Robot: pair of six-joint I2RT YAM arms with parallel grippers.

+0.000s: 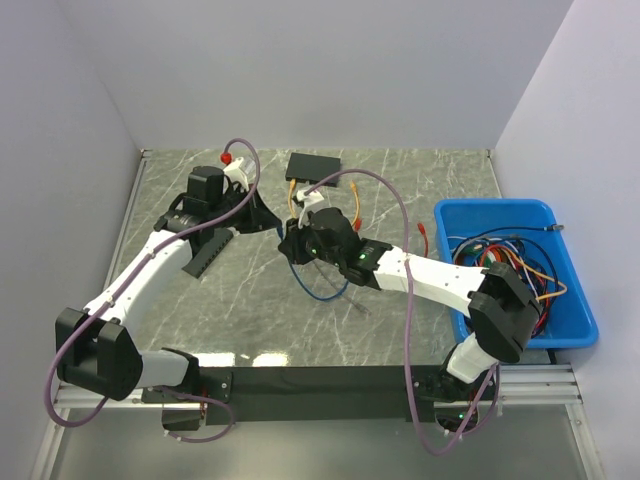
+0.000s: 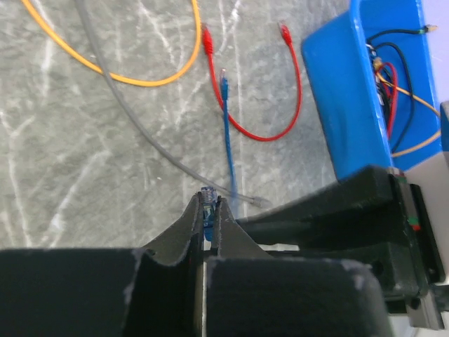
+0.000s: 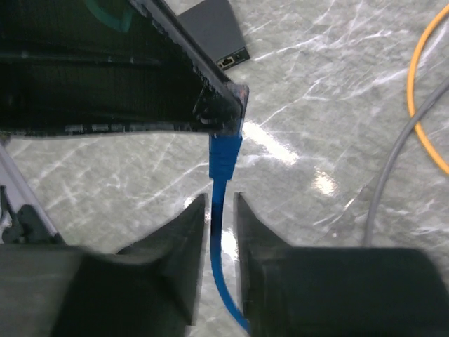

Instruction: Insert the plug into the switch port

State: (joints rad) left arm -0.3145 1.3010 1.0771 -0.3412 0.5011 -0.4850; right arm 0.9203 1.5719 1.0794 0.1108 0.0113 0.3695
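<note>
L gripper (image 2: 208, 210) is clenching the clear plug (image 2: 208, 192) above the table (image 1: 400, 180), mid-scene, w/ the tip poking past the fingertips. Blue cable (image 3: 219, 184) is hanging from it btwn the R gripper (image 3: 219, 200) fingers, which are standing parted, not pinching it. Switch (image 1: 313, 165) is lying just behind, apart from plug. Blue bin (image 1: 490, 207) w/ loose cables (image 1: 510, 265) is sitting far right.

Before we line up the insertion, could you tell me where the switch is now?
In the top view the switch lies at the far middle of the table, near its back edge, well left of the blue bin.
</note>
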